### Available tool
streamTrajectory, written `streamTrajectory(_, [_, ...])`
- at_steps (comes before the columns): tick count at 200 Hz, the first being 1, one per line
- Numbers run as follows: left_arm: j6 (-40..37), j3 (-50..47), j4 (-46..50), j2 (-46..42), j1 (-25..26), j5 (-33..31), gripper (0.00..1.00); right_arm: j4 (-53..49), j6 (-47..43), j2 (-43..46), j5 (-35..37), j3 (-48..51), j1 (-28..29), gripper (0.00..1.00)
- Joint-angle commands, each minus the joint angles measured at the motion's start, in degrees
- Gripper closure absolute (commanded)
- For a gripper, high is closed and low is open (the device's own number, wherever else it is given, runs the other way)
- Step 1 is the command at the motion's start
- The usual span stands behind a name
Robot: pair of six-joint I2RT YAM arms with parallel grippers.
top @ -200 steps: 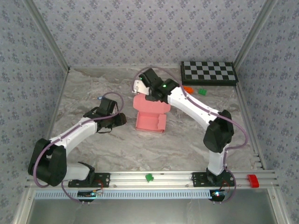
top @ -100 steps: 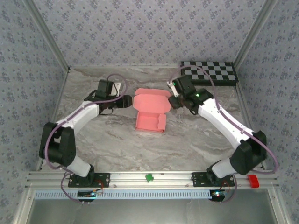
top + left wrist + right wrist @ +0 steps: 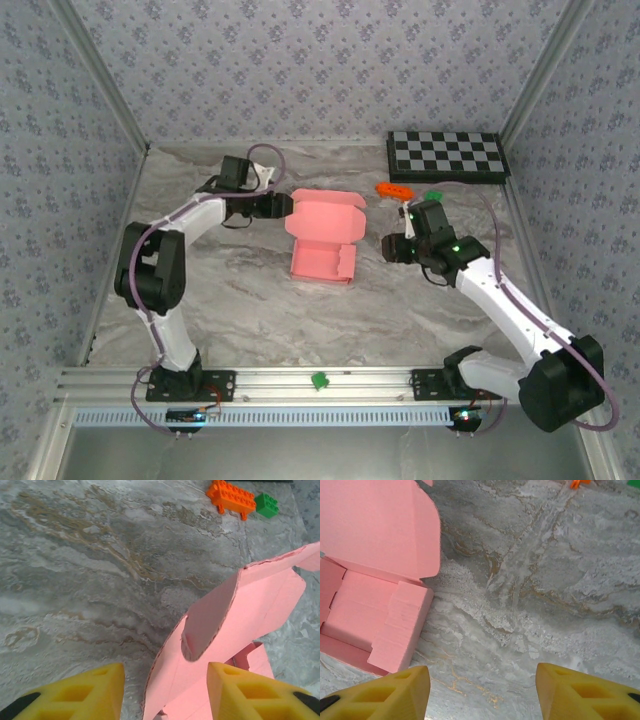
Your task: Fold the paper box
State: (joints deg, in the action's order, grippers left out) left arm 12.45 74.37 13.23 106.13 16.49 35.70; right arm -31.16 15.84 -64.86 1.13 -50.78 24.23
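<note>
Top external view places the left claw [image 3: 287,205] at the left edge of the raised lid [image 3: 325,212] of the paper box [image 3: 322,262], which sits mid-bench on the marbled bench [image 3: 220,300], well apart from both arm bases. Left wrist view confirms that the claw's jaws stand apart, unclamped, with the lid's curved left edge lying between the two yellow fingers [image 3: 75,695]; the right-hand finger is just beside or touching the card, which cannot be settled. Judged step in hand: closing the lid down over the tray. To do it well, the left claw should take the lid near its edge without creasing the thin card, then swing it about the rear hinge line rather than drag it, so the tray does not slide on the bench; the side flaps should be guided inside the tray walls before pressing down. The box's open tray faces the near edge, lid tilted up behind it. Right of the box, the right claw [image 3: 390,246] hovers near the tray's right side but apart from it, jaws wide and empty, as the right wrist view shows; it is placed to steady the tray.
</note>
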Motion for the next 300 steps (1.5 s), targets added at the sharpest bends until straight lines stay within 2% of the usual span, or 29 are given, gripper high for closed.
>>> streamTrajectory(1, [-0.6,2.9,-1.1,1.8,-0.5,5.5,0.57,1.5,2.5,0.8,-0.5,0.8,-0.4,0.41])
streamTrajectory(87, [1.1,2.2,-2.8,2.8,-0.5,6.9,0.79,2.4,2.8,-0.8,-0.9,1.4,-0.7,0.4])
streamTrajectory(121, [2.5,-0.6,-4.9,1.3,-0.6,5.9,0.91,3.2,2.9,-1.4,-1.4,1.6,-0.7,0.4])
streamTrajectory(147, [4.0,-4.6,-7.1,-1.8,-0.6,2.8,1.0,3.6,3.5,-2.3,-1.8,1.6,-0.8,0.4])
streamTrajectory(185, [5.7,-12.2,-11.6,-8.7,-0.5,-1.6,1.0,5.3,6.0,-4.3,-3.2,1.4,-0.9,0.4])
streamTrajectory(238, [7.0,-18.2,-13.8,-14.5,-0.2,-5.3,1.0,8.3,6.3,-8.9,-9.8,0.3,-0.2,0.42])
streamTrajectory(300, [13.1,-28.4,-27.2,-21.3,1.3,-13.3,1.0,12.1,8.0,-15.4,-14.6,-1.5,1.5,0.44])
